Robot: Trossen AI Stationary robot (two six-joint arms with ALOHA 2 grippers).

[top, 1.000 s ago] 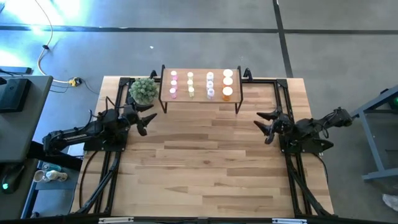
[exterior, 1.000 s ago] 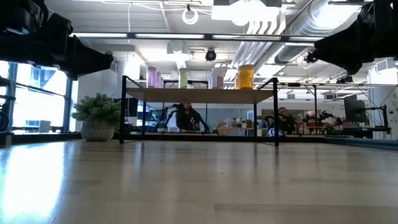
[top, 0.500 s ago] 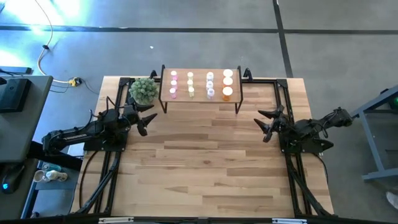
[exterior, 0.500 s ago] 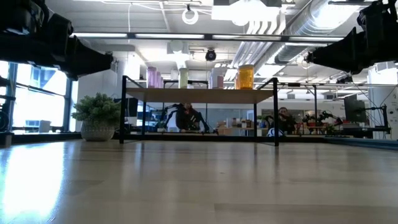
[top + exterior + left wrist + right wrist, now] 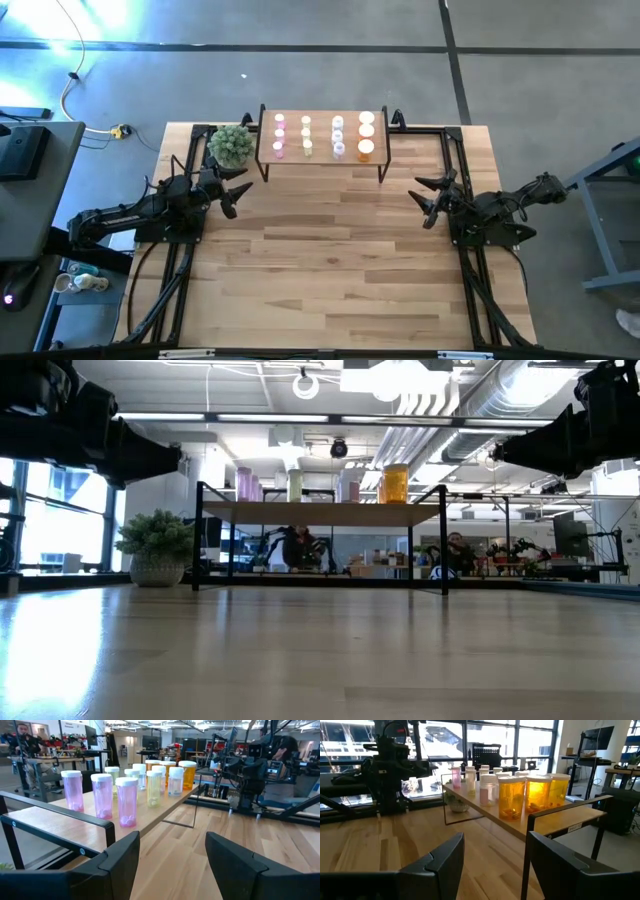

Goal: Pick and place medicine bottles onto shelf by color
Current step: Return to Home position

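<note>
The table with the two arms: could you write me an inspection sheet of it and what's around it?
Surface: light-wood table, no spills seen.
Job's things: medicine bottles stand upright on the shelf, grouped pink, yellow-green, clear, orange.
Clutter: potted plant beside the shelf.
End effectors: left end effector and right end effector open, empty, raised above the table.
Cables: cable on the floor, off the table.
Surroundings: grey floor; person at a distant bench.

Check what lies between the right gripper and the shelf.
Only bare table: in the high view nothing stands between the open right gripper and the shelf, and the right wrist view agrees. The left gripper sits by the plant.
</note>
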